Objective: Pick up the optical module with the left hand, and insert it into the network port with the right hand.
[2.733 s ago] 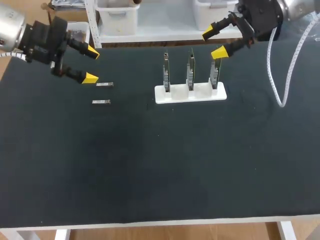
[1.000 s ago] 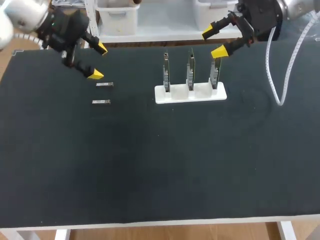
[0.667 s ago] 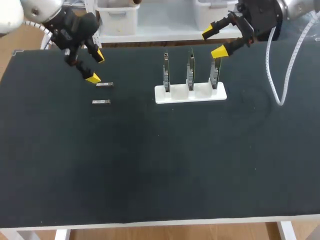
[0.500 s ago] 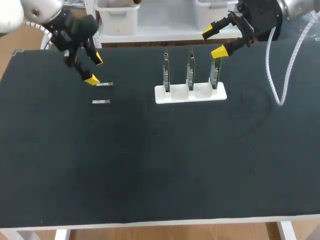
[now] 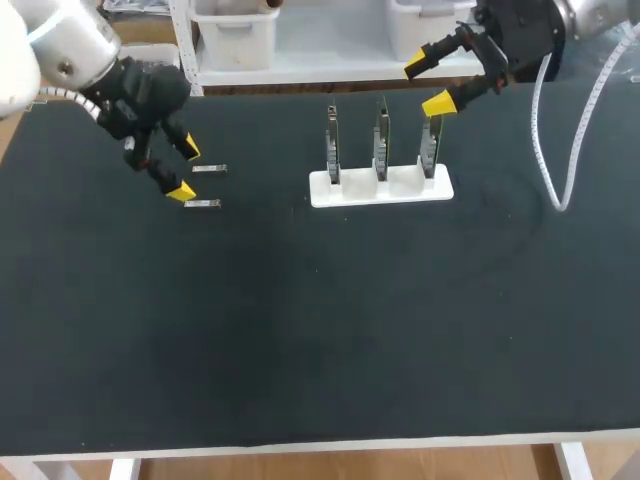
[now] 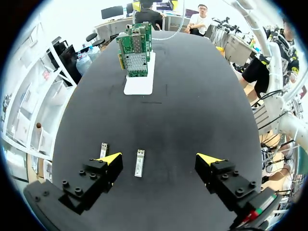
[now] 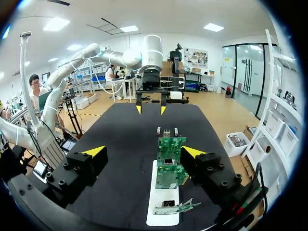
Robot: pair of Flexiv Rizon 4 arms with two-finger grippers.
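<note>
The left gripper hangs just above the desk with its fingers spread wide and nothing in them, which reads as a pre-grasp stance. Seen from its wrist, one optical module lies flat on the desk between the two yellow tips. It is nearer one finger than the other, so the gripper would probably need centring before it comes down and closes. A second module lies just past the outer side of that nearer finger, roughly parallel to the first. With the fingers this far apart that finger could brush it, so I judge the descent calls for care on that side. Both modules lie lengthwise along the gripper's line of sight, long sides toward the fingers, which suits a pinch across the narrow width. Well ahead of this gripper, a white stand holds three network cards upright on edge, presumably so a module can be pushed straight in. The right gripper is likewise released and empty. It is held above one end of the stand with the cards ahead of and below its fingers, a sensible waiting post next to where the insertion will happen. The pick-up itself is not yet begun.
</note>
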